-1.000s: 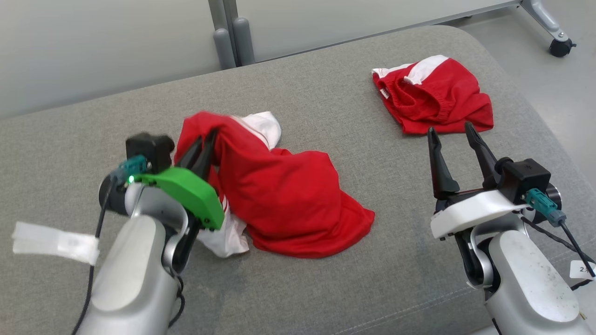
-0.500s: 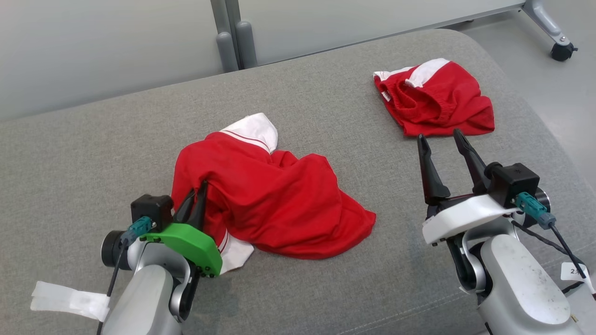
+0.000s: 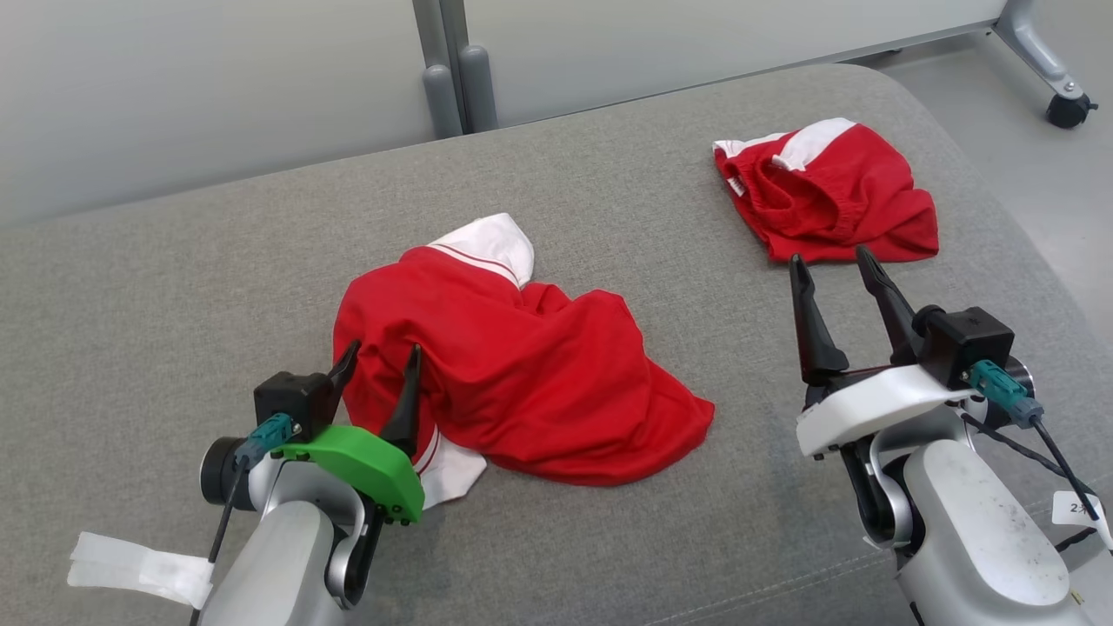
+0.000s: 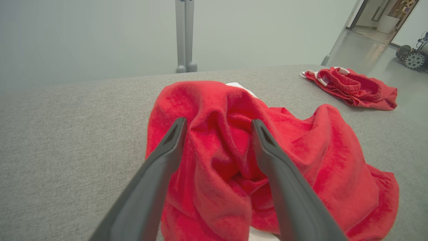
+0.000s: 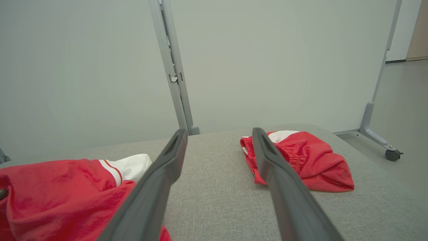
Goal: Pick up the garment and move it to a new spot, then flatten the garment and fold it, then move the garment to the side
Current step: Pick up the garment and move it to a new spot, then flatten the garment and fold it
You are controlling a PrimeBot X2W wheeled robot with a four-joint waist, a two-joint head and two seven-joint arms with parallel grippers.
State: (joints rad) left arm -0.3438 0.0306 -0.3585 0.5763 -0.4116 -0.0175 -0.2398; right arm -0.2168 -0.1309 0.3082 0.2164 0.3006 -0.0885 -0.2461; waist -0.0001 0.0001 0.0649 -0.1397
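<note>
The garment [image 3: 530,382], red with white panels, lies crumpled in the middle of the grey cushion [image 3: 174,287]. My left gripper [image 3: 384,349] is open at its near-left edge, fingers spread over a raised red fold. The left wrist view shows that fold of the garment [image 4: 301,144] bunched between the parted fingers of the left gripper [image 4: 219,120], with no grip on it. My right gripper [image 3: 829,256] is open and empty, hovering over bare cushion to the garment's right. In the right wrist view the right gripper [image 5: 219,130] points across the cushion, with the garment [image 5: 60,190] at lower left.
A second red-and-white piece of clothing [image 3: 830,196] lies bunched at the far right of the cushion, just beyond my right fingertips. Behind the cushion stand a pale partition and its grey post [image 3: 452,69]. Bare floor and a caster wheel [image 3: 1068,109] lie past the right edge.
My left gripper brought the held garment down and nearer to me, then opened and let it go onto the cushion. The right gripper stayed open. The camera shifted slightly.
</note>
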